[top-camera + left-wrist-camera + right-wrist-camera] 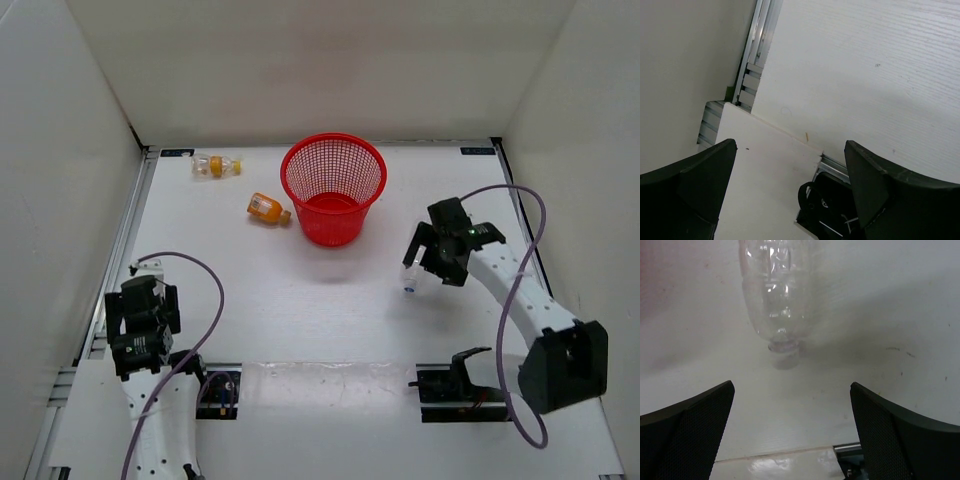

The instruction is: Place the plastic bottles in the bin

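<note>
The red mesh bin [333, 190] stands upright at the back middle of the table. A clear bottle with an orange cap [216, 165] lies far left of it. A stubby orange bottle [267, 209] lies just left of the bin's base. The slim clear bottle [412, 273] lies right of the bin; in the right wrist view the bottle [774, 290] points its cap to the bottom of the picture. My right gripper [422, 256] [792, 390] hovers over its cap end, open, not touching it. My left gripper [141, 320] [790, 147] is open and empty near the left table edge.
White walls close in the table on three sides. An aluminium rail [749, 75] runs along the left edge. Black arm mounts [455, 385] and purple cables [520, 300] sit at the near edge.
</note>
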Robot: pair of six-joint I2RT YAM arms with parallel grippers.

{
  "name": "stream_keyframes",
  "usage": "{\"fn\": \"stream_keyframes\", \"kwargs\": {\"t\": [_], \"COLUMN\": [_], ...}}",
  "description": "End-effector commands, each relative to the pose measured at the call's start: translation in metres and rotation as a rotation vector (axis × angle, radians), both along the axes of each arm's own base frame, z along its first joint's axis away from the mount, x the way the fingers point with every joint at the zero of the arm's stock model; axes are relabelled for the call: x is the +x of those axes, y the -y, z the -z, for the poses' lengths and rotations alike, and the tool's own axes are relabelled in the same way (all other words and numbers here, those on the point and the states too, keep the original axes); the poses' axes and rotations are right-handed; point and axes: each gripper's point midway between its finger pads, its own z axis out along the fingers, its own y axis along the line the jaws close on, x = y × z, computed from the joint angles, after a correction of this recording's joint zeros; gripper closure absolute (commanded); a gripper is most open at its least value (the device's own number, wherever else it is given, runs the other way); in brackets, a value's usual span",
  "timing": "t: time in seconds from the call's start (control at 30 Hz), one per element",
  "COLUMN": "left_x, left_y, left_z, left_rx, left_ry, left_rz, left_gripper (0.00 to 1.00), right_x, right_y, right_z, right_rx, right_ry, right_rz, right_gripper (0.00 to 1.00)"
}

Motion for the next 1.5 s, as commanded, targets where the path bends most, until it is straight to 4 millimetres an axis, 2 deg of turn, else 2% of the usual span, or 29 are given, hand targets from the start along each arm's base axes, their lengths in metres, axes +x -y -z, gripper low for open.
{"fn": "stream_keyframes", "kwargs": {"t": [0.0,0.07,0.1,0.17,0.2,0.3,0.37,0.47,0.57,0.6,0.63,0.73,0.77,0.8,0.87,0.93,0.97,1.0,1.07,1.1,1.17,1.2,1.23,1.3,1.33,1.4,1.43,1.47], "left_x": [0.006,0.008,0.007,0.011,0.013,0.013,0.014,0.023,0.032,0.034,0.036,0.041,0.044,0.044,0.049,0.057,0.059,0.069,0.079,0.085,0.107,0.114,0.124,0.152,0.160,0.187,0.195,0.203], "left_y": [-0.007,-0.007,-0.008,-0.007,-0.006,-0.005,-0.006,-0.008,-0.006,-0.005,-0.003,0.000,0.003,0.002,0.000,0.005,0.007,0.008,0.002,0.000,-0.002,0.001,0.004,0.020,0.025,0.045,0.050,0.062], "left_z": [-0.025,-0.026,-0.028,-0.029,-0.031,-0.021,-0.011,-0.009,-0.010,-0.006,-0.005,0.002,0.005,0.006,0.006,0.004,0.004,0.000,0.003,0.004,-0.009,-0.012,-0.017,-0.028,-0.031,-0.035,-0.035,-0.032], "left_rx": [0.039,0.042,0.051,0.056,0.060,0.058,0.061,0.071,0.064,0.063,0.060,0.043,0.028,0.045,0.063,0.121,0.142,0.170,0.233,0.247,0.285,0.282,0.287,0.299,0.314,0.363,0.390,0.419], "left_ry": [0.043,0.053,0.062,0.087,0.107,0.064,0.027,0.023,0.030,-0.004,-0.008,-0.055,-0.067,-0.095,-0.120,-0.178,-0.195,-0.182,-0.241,-0.257,-0.279,-0.285,-0.280,-0.284,-0.297,-0.319,-0.332,-0.340], "left_rz": [-0.012,-0.013,-0.006,0.008,0.026,0.047,0.060,0.082,0.107,0.140,0.166,0.207,0.236,0.261,0.299,0.473,0.537,0.586,0.664,0.683,0.732,0.749,0.768,0.854,0.884,0.998,1.027,1.080], "left_gripper": [0.00,0.00,0.00,0.00,0.00,0.00,0.00,0.00,0.00,0.00,0.00,0.00,0.00,0.00,0.00,0.00,0.00,0.00,0.00,0.00,0.00,0.00,0.00,0.00,0.00,0.00,0.00,0.00], "right_x": [0.034,0.054,0.059,0.076,0.082,0.100,0.101,0.104,0.109,0.108,0.110,0.121,0.122,0.127,0.143,0.156,0.170,0.176,0.189,0.203,0.210,0.220,0.220,0.227,0.222,0.223,0.226,0.228], "right_y": [0.000,-0.007,-0.004,-0.005,-0.003,-0.011,-0.016,-0.012,-0.014,-0.014,-0.014,-0.011,-0.007,-0.007,-0.004,0.002,-0.001,0.003,-0.002,0.001,-0.014,-0.021,-0.041,-0.062,-0.086,-0.110,-0.138,-0.150], "right_z": [-0.012,-0.013,0.003,0.005,0.023,0.040,0.056,0.071,0.075,0.078,0.078,0.071,0.068,0.064,0.037,0.013,-0.018,-0.034,-0.079,-0.119,-0.172,-0.203,-0.233,-0.280,-0.290,-0.304,-0.298,-0.293], "right_rx": [0.079,0.167,0.181,0.188,0.177,0.164,0.134,0.128,0.169,0.167,0.169,0.156,0.132,0.125,0.108,0.068,0.055,0.033,-0.008,-0.041,-0.074,-0.076,-0.082,-0.070,-0.062,-0.037,0.006,0.012], "right_ry": [0.067,0.088,0.035,0.022,-0.035,-0.090,-0.140,-0.183,-0.163,-0.172,-0.163,-0.149,-0.149,-0.130,-0.050,0.032,0.122,0.165,0.284,0.391,0.543,0.652,0.747,0.923,0.970,1.035,1.038,1.031], "right_rz": [-0.007,-0.006,0.026,0.032,0.047,0.003,-0.018,0.035,0.057,0.058,0.057,0.022,0.031,0.004,-0.009,-0.026,-0.042,-0.041,-0.066,-0.037,-0.071,-0.071,-0.121,-0.131,-0.193,-0.232,-0.296,-0.331], "right_gripper": [0.00,0.00,0.00,0.00,0.00,0.00,0.00,0.00,0.08,0.15,0.33,0.67,0.84,0.89,0.98,0.98,1.00,1.00,1.00,1.00,1.00,1.00,1.00,1.00,1.00,1.00,1.00,1.00]}}
